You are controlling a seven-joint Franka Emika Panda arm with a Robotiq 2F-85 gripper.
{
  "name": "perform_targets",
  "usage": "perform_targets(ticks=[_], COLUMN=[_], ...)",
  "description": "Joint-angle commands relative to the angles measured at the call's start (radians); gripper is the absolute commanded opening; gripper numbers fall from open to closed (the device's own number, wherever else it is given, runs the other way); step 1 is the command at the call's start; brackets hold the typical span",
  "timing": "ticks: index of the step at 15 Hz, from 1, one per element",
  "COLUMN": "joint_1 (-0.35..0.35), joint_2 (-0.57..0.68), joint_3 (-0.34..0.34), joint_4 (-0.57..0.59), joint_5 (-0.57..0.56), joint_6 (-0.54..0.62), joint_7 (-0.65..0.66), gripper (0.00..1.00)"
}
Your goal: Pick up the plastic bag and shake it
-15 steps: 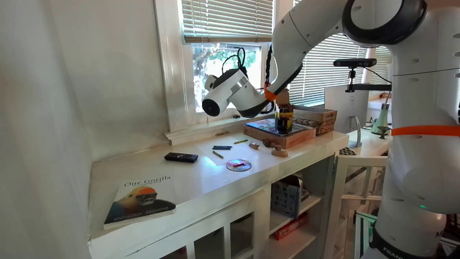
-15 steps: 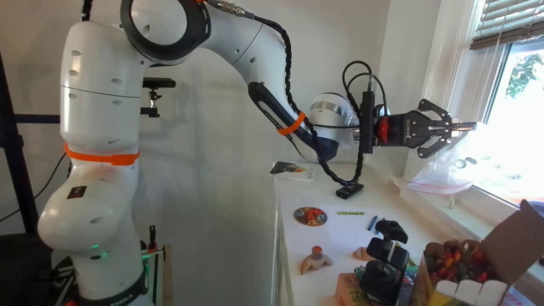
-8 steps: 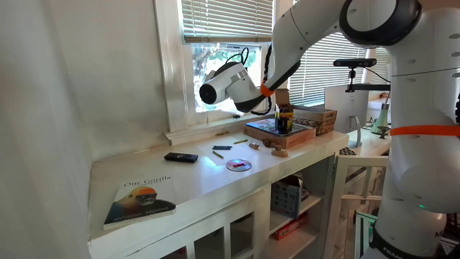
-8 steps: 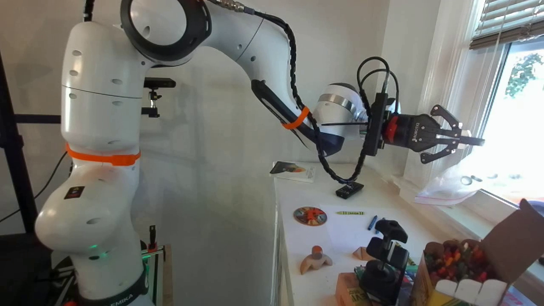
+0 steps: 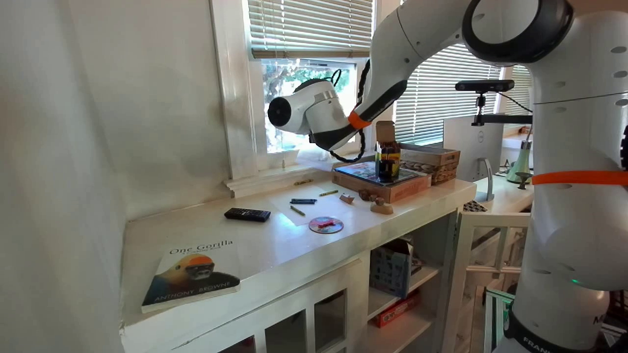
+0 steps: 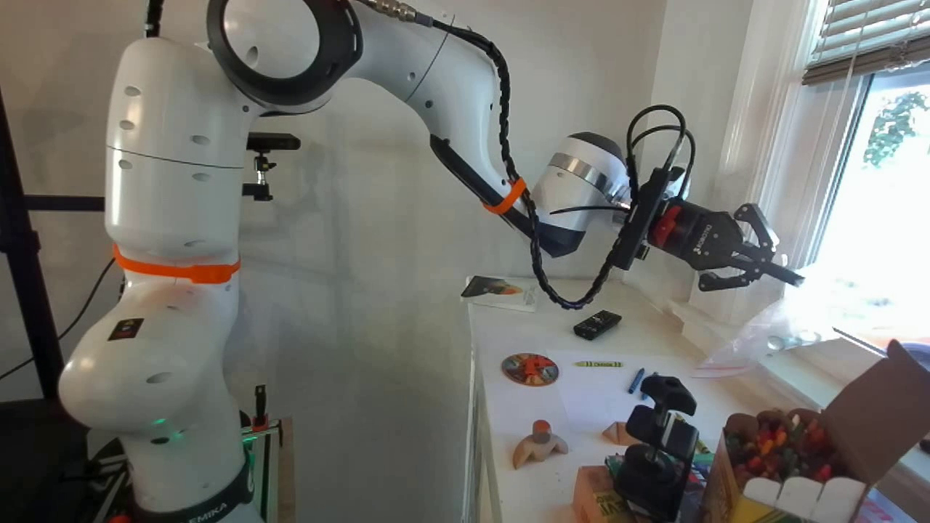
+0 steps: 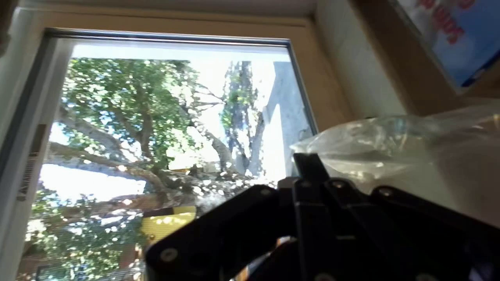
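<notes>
You see one plastic bag (image 6: 771, 333), one remote (image 5: 247, 214), one book (image 5: 194, 272), one disc (image 5: 326, 225) and two blue crayons (image 6: 637, 380).

Exterior views: stand back at opposite ends of the surface (image 5: 279, 240), looking slightly down; both share arm (image 6: 465, 102) and window (image 6: 879, 211). Wrist view: close behind the fingers (image 7: 310, 166) at lower right, facing window.

Long wht. table (image 5: 279, 245). Gorilla bk. (image 5: 194, 274) lies flat at wall-end front corner; blk. remote (image 5: 247, 214) nr. back edge, toward same end. Wht. paper (image 5: 326, 206) approx. mid-table, disc (image 5: 326, 225) nr. front edge. Past it, wooden pc. (image 5: 381, 208) by front edge, flat box (image 5: 409, 189), then woven basket (image 5: 444, 174) nr. far-end back corner.
</notes>
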Motion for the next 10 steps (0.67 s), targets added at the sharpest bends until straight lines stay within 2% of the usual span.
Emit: perform_targets(ticks=[1, 2, 3, 4, 5, 6, 7, 8, 9, 10], joint_1=[0.004, -0.018, -0.007, 0.003, -0.005, -0.017, 0.008, 0.005, -0.019, -0.010], joint_2=[0.018, 0.003, 0.011, 0.013, 0.002, -0.019, 0.006, 0.004, -0.021, -0.011], joint_3=[-0.020, 0.001, -0.009, -0.022, -0.005, 0.002, -0.020, -0.021, -0.001, -0.006], joint_4=[0.027, 0.032, 0.032, 0.036, 0.038, 0.023, 0.038, 0.051, 0.044, 0.056], joint_5=[-0.154, 0.120, 0.008, -0.150, 0.015, 0.110, -0.143, -0.167, 0.073, 0.032], joint_6=[0.003, 0.051, 0.012, 0.002, 0.005, 0.072, -0.010, -0.002, 0.076, 0.029], joint_7=[0.080, -0.073, 0.034, 0.078, 0.013, -0.076, 0.100, 0.106, -0.065, 0.002], gripper=[0.00, 0.00, 0.00, 0.00, 0.00, 0.00, 0.00, 0.00, 0.00, 0.00])
